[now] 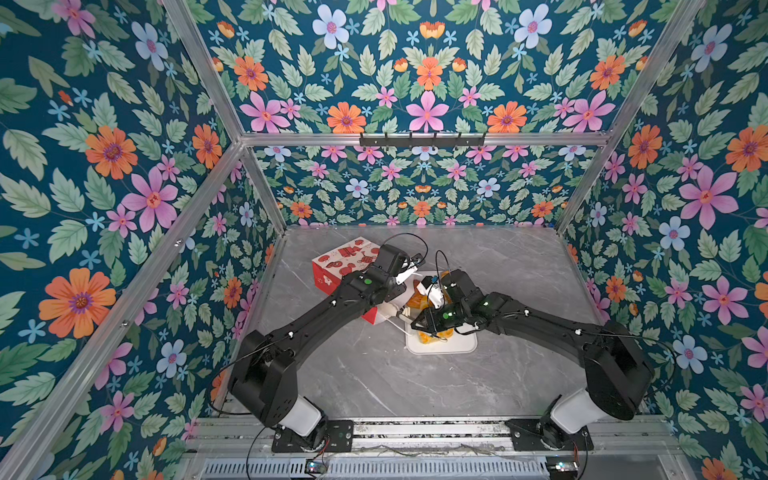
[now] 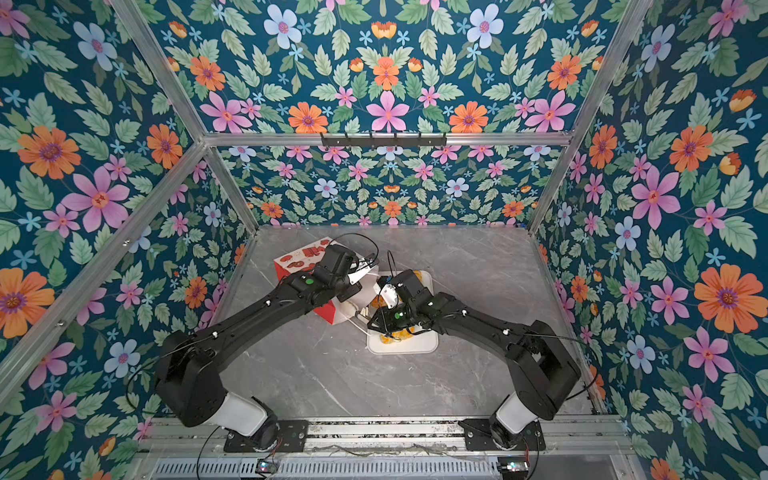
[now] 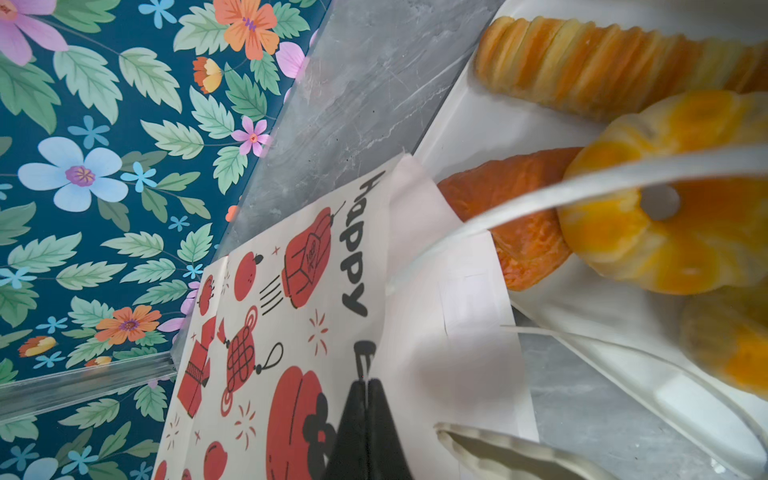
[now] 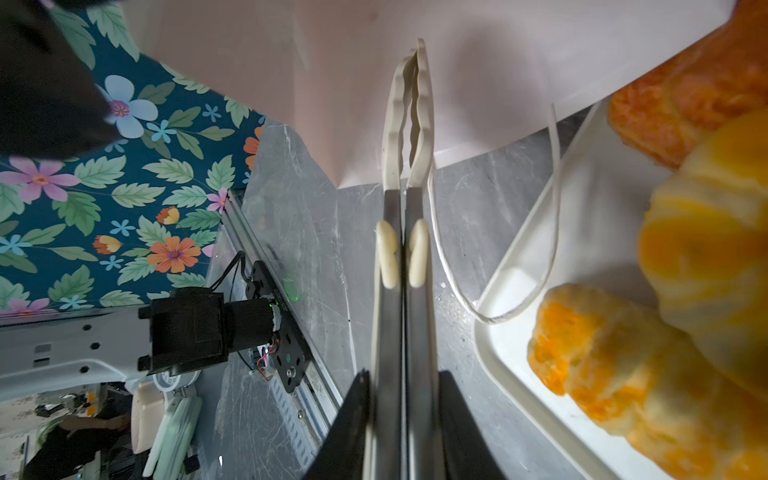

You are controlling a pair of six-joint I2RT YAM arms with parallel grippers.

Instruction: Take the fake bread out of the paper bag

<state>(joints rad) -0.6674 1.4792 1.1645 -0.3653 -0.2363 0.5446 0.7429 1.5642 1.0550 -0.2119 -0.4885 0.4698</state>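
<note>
There is one paper bag (image 1: 336,257) with two white cord handles (image 3: 582,187), one white tray (image 1: 457,345) and one pair of tongs (image 4: 388,332). Four toy pastries show in the left wrist view: one ridged long roll (image 3: 582,70), one ring (image 3: 615,241), one brown bun (image 3: 519,224) and one blurred yellow-orange piece (image 3: 731,345). Two robot arms (image 1: 324,307) are in both top views.

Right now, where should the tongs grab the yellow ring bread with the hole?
Probably pinch the ring bread across its band: one tip of the tongs in the hole, one outside. Its hole looks open. Come from above, on the side clear of the cord handle of the paper bag crossing it.
</note>
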